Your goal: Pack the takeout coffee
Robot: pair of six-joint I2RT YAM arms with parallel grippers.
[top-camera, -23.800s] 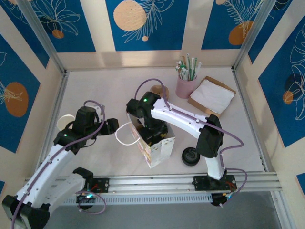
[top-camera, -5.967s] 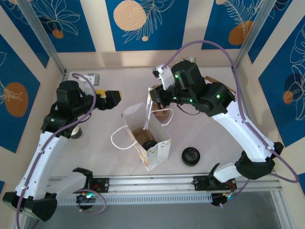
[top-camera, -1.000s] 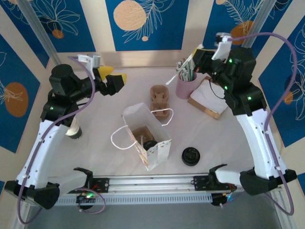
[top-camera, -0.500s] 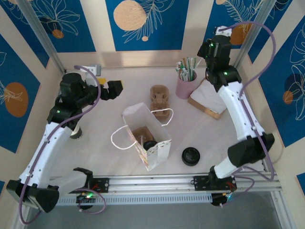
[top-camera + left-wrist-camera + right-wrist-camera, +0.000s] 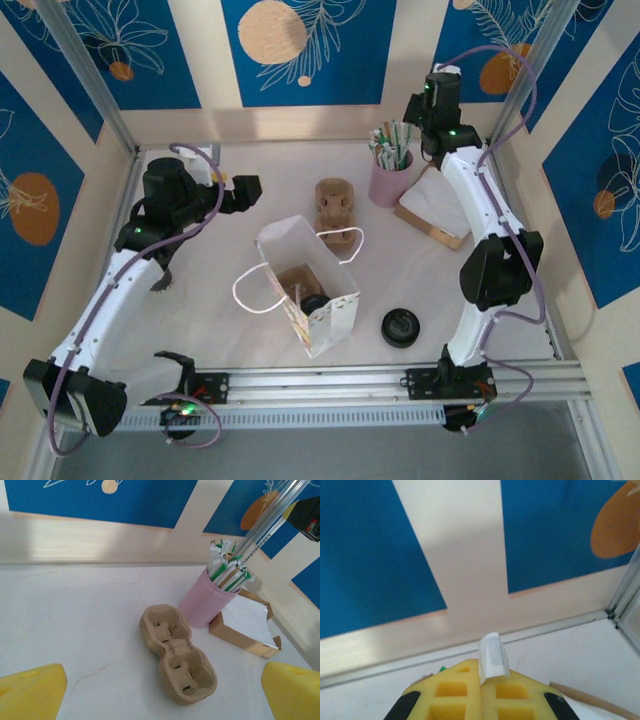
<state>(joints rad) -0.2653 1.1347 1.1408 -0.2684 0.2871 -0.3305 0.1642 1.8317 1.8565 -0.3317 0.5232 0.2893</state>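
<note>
We see left pincer (image 5: 243,188) spread wide above desk (image 5: 450,290), right pincer (image 5: 481,679) pressed together on white ribbed tip (image 5: 493,656), takeout coffee (image 5: 315,302) inside paper bag (image 5: 337,316)

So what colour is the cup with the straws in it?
The straw cup is pink, clearest in the left wrist view.

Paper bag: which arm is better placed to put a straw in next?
Right. The right pincer is shut on a straw; the left pincer, nearer the bag, is open and empty.
</note>
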